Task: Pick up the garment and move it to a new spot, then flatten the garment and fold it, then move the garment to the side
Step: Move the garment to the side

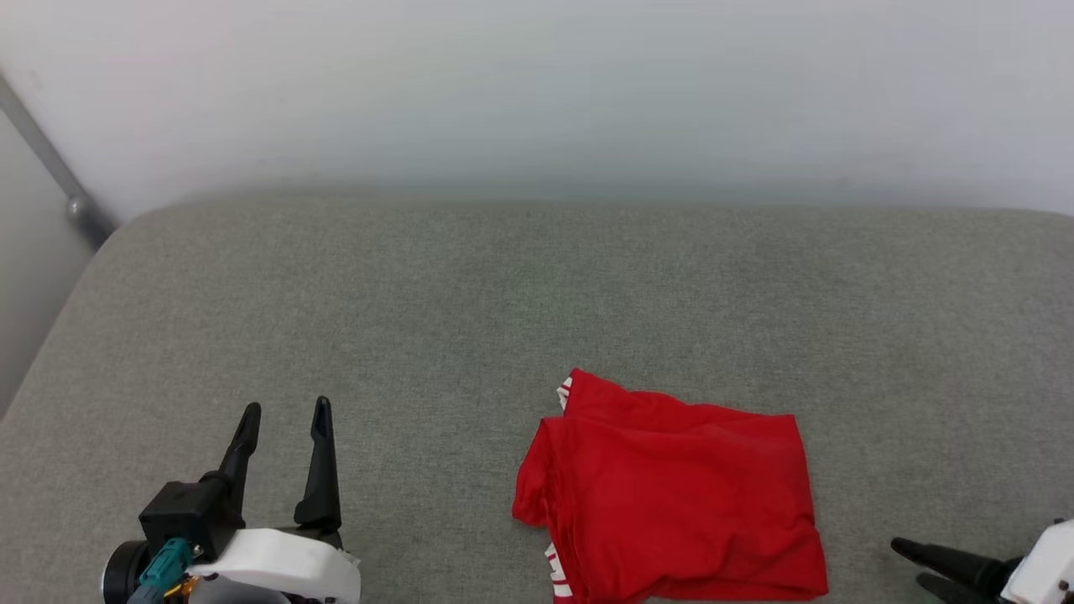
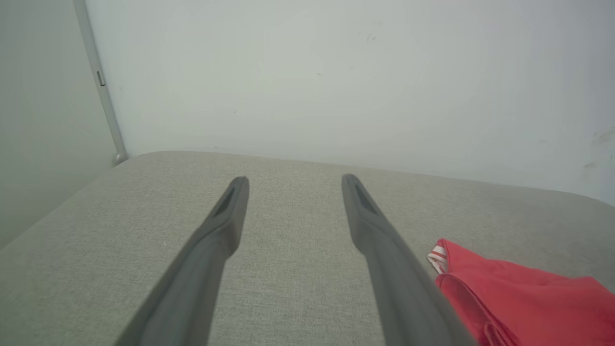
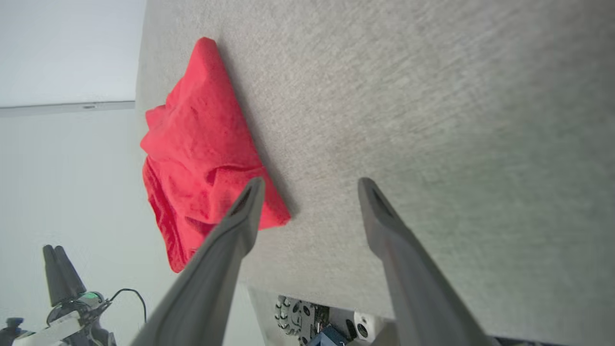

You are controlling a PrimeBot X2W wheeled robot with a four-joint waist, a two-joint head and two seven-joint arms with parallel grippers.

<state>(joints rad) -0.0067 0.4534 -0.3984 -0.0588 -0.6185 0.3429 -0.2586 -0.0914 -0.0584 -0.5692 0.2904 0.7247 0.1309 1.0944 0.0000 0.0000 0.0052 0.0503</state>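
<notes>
Garment (image 1: 671,495) lies folded on grey cushion (image 1: 419,319) between left gripper (image 1: 285,417) and right gripper (image 1: 908,564), both spread.

A grey woven cushion (image 1: 419,319) meets a plain white wall (image 1: 537,84), with a grey pole (image 1: 38,143) at its left corner.

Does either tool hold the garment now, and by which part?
Nothing is held. The left tool and the right tool are open, apart from the folded garment.
</notes>
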